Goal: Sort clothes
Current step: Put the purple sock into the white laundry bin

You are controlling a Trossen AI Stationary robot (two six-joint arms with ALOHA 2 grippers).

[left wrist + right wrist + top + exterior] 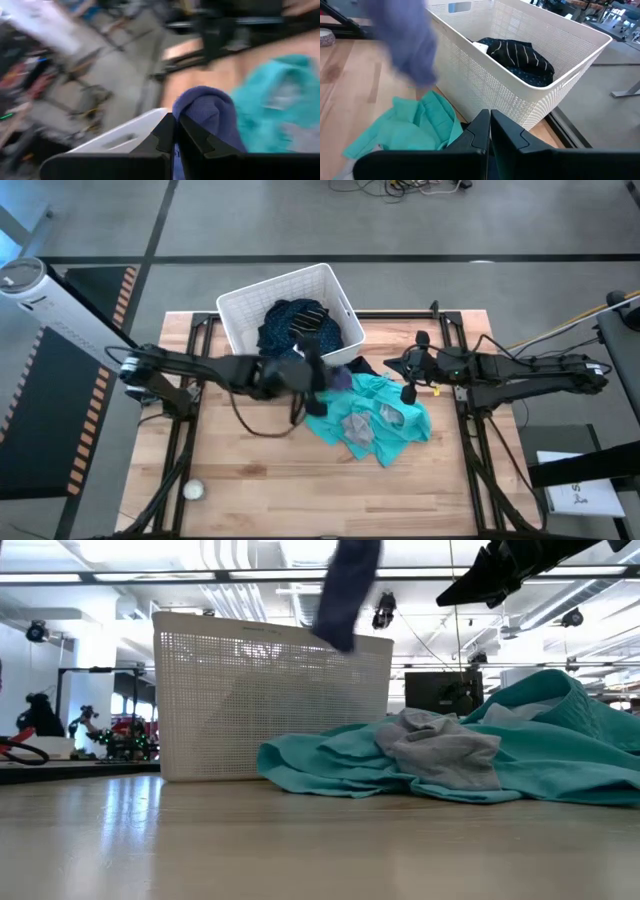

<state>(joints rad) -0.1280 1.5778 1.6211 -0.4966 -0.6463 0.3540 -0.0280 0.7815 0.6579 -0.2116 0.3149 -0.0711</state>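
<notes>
My left gripper (pixel 322 374) is shut on a blue-violet garment (pixel 341 378), which is lifted beside the white basket's (pixel 243 313) near right corner. The garment also shows in the low view (pixel 348 585) and in the right wrist view (pixel 405 45). A navy dotted garment (pixel 536 75) and a black striped one (pixel 517 54) lie in the basket. A teal garment (pixel 385 402) lies spread on the table with grey pieces (pixel 445 752) on top. My right gripper (pixel 490 122) is shut and empty, and is raised over the teal garment's right part (pixel 408 392). My left gripper pinches the blue-violet garment between its two fingers (pixel 192 137). A rounded bunch of cloth (pixel 206 106) bulges past the fingertips; how many layers there are I cannot tell. The garment hangs slack below the gripper (pixel 345 610), clear of the table, at the height of the basket's rim.
The basket stands at the table's far middle, tilted slightly. A small round object (pixel 193 490) lies near the table's front left corner. Bare wood (pixel 260 470) shows along the near side. A dark cable (pixel 262 428) hangs in a loop from the left arm.
</notes>
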